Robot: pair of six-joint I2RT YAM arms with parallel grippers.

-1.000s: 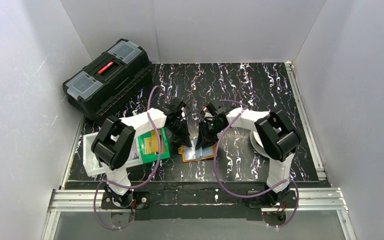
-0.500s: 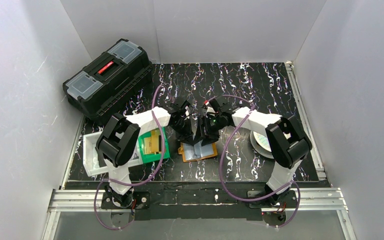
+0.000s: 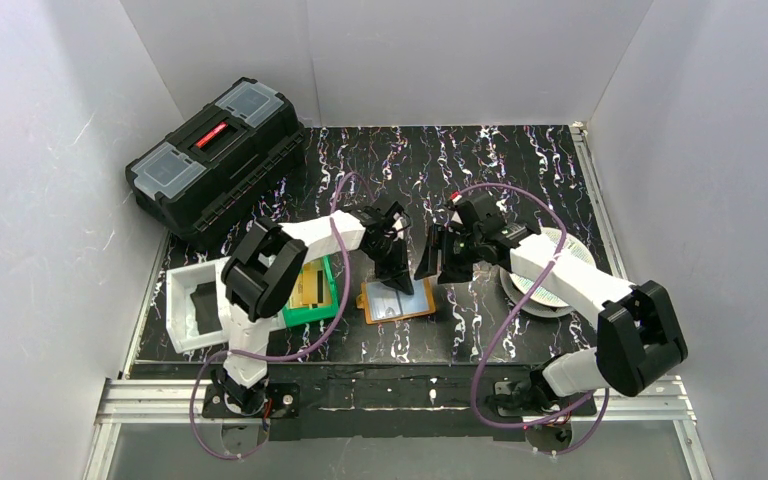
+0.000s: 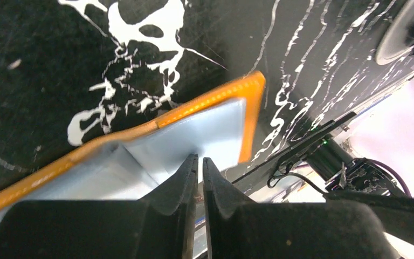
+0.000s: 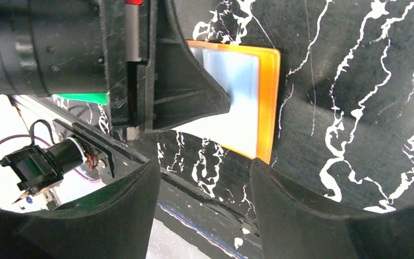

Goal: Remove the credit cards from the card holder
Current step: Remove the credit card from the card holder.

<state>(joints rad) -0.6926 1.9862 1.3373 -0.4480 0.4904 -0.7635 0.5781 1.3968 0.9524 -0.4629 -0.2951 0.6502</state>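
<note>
Left gripper [image 4: 200, 160] all but closed, tips down on the silvery pocket of the card holder [image 3: 397, 302], itself open flat on the table; any card between the jaws impossible to tell. Right gripper [image 5: 202, 164] just right of holder, spread wide, empty. In green bin [image 3: 310, 314] left of holder, overlapping gold credit cards [image 3: 309, 287]. Risk: slick pocket slipping, holder dragged along. Tip contact plain from right wrist, also visible from above.

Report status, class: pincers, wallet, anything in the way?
Left pincer shut, tips down at the wallet. Right pincer open, empty, beside it. Wallet lies open, flat. Left pincer covers part of it.
</note>
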